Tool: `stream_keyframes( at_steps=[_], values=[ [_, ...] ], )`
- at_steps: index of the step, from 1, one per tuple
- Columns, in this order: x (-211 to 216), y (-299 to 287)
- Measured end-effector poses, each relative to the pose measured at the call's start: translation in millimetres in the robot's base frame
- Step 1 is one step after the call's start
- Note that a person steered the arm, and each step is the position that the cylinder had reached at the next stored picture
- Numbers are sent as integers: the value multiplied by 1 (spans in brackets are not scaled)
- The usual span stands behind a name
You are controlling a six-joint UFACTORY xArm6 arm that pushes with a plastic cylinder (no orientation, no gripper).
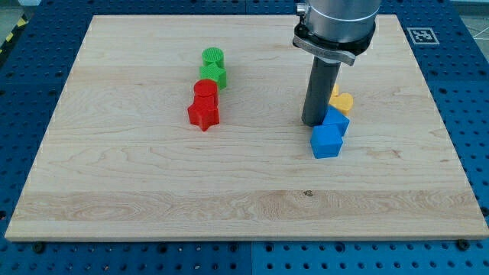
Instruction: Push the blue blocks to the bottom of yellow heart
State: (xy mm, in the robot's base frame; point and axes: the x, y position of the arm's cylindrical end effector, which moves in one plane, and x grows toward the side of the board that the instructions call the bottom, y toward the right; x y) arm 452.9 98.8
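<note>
My tip [314, 123] is resting on the wooden board [137, 183], touching the upper blue block [337, 121] from its 9 o'clock side; being a bare rod, it is grasping nothing. The blue cube [326, 142] is sitting at 7 o'clock of that block, touching it, so the blue pair's long axis is running from 1 to 7 o'clock. The yellow heart [341, 100], partly hidden, is lying at their 12 o'clock, touching the upper blue block. Well apart at 9 o'clock, a green cylinder [212, 56], green block [215, 75], red cylinder [205, 90] and red star [203, 114] are forming a column.

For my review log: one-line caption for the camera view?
My tip sits left of two blue blocks lying just below the yellow heart.
</note>
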Motion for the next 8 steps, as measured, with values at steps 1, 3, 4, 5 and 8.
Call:
stream_keyframes(
  at_steps=[1,3,4,5,8],
  values=[
    [1,0],
    [15,8],
    [20,-12],
    [21,-18],
    [47,-18]
  ],
)
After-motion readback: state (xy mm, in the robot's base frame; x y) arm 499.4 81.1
